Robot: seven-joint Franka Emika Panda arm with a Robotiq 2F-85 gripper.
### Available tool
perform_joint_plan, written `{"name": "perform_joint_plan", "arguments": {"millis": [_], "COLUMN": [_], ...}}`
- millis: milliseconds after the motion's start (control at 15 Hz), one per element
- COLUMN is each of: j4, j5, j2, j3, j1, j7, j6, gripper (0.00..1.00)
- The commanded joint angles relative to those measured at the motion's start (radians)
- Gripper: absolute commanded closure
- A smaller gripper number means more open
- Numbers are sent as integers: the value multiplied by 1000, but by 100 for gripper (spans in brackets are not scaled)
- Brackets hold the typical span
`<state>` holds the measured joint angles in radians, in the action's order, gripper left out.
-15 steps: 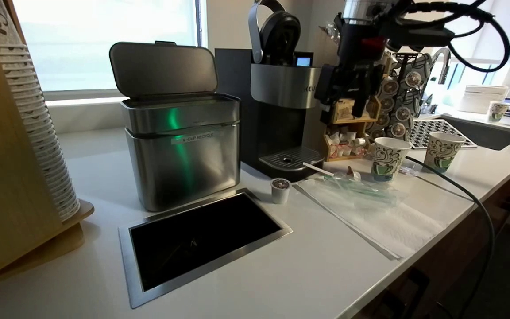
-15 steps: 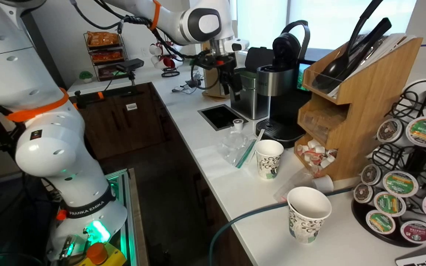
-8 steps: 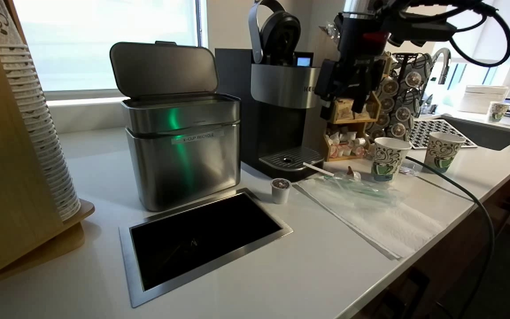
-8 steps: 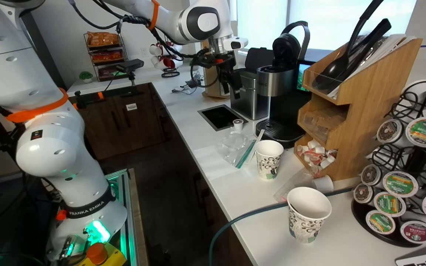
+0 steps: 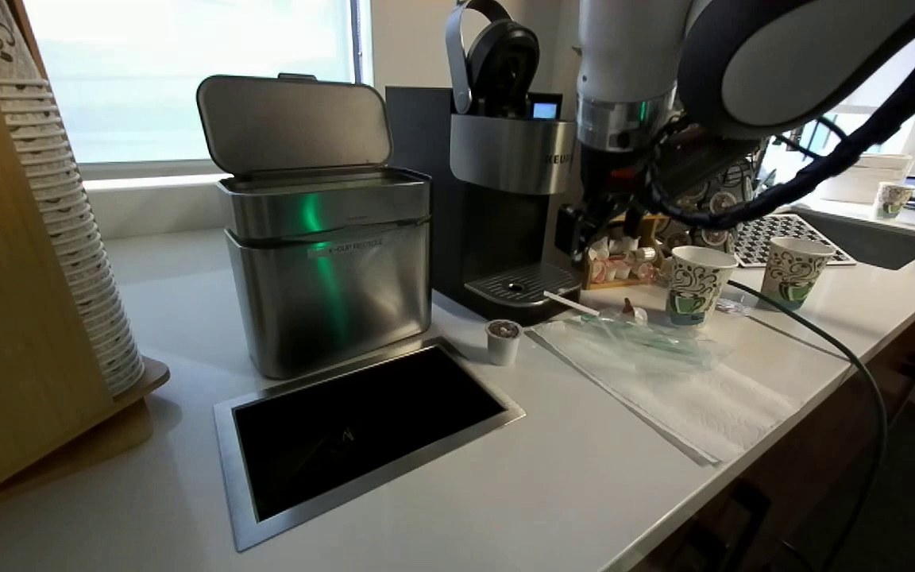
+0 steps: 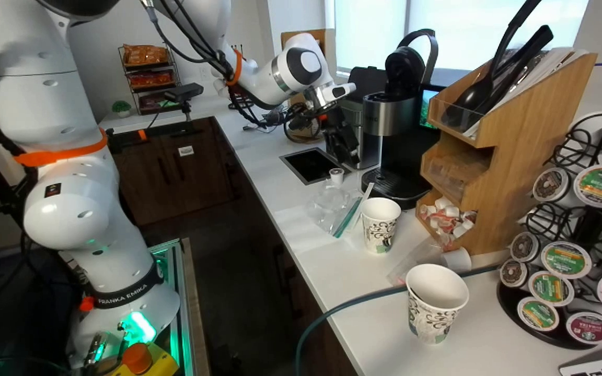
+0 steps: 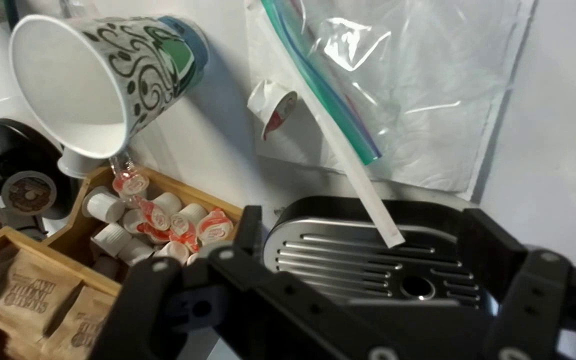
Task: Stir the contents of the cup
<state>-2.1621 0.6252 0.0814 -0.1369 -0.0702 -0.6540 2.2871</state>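
White counter (image 5: 569, 485) runs through both exterior views; my arm (image 6: 71, 209) is mounted beside it and extends over it. Coffee machine (image 5: 509, 155) on the counter, head tipped up. Wooden organizer (image 6: 539, 141) next to the machine, several tiers loaded. Steel bin (image 5: 330, 294) on the machine's opposite side, lid standing up; steel-framed cut-out (image 5: 237, 477) just beside the bin. My gripper (image 7: 366, 227): released, fingers (image 7: 248, 230) spread wide apart, tilted, above the counter near the machine; wrist view has the drip tray (image 7: 338, 250) showing between the fingers. Paper towel (image 5: 720, 421) flat on the counter, clear zip bag (image 7: 383, 75) lying on it. The cup (image 5: 697, 287): white paper, dark green print, upright on the counter just beside the paper towel, between it and a second paper cup (image 5: 796, 276) with paler print; apart from my fingers. Cup bottom hidden, can't tell what's in it. Flat white stick (image 7: 355, 176) lies along the bag's green zip, one end reaching over the drip tray. Coffee pod (image 5: 503, 343) upright on the counter, between the cut-out and the machine. Creamer tub (image 7: 270, 102) tipped on its side near the stick, lid partly peeled.
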Motion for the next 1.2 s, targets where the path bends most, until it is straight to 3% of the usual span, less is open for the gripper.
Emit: {"name": "perform_joint_plan", "arguments": {"millis": [0,267,600,800,933,1133], "j4": [10,40,78,115,148,168], "j5": [-5,-8,77,150,178,185], "j2": [28,75,159,206,239,269], "j3": [27,39,74,99,106,100], "j1": [-32,-43,-67,-91,-105,-125], "j7": [-7,-8,-58,-118,-160,-184], "j6": [-4,-9,6,12,19,11], "gripper": [0,0,0,10,10,0]}}
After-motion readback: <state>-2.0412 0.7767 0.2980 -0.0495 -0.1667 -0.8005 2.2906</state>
